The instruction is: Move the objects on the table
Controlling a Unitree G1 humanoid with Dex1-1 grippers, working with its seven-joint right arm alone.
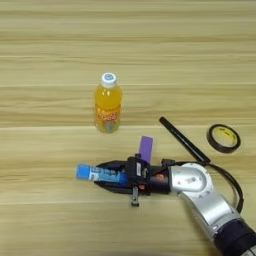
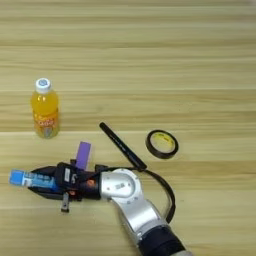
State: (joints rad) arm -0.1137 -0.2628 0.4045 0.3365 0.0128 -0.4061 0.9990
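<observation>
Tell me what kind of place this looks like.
Probably a lab or test bench for robot handling practice, though only the wooden table shows. Unrelated small items are spread out on it: a drink bottle, a tape ring, a pen.

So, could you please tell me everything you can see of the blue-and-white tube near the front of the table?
The blue-and-white tube is held by the right gripper just above the light wooden table, pointing left to right. Its left end is a plain blue, cap-like part; the rest is mostly blue with some white and looks like plastic. The two black fingers of the right gripper lie along both sides of its right part. It is apart from the flat purple block.
</observation>
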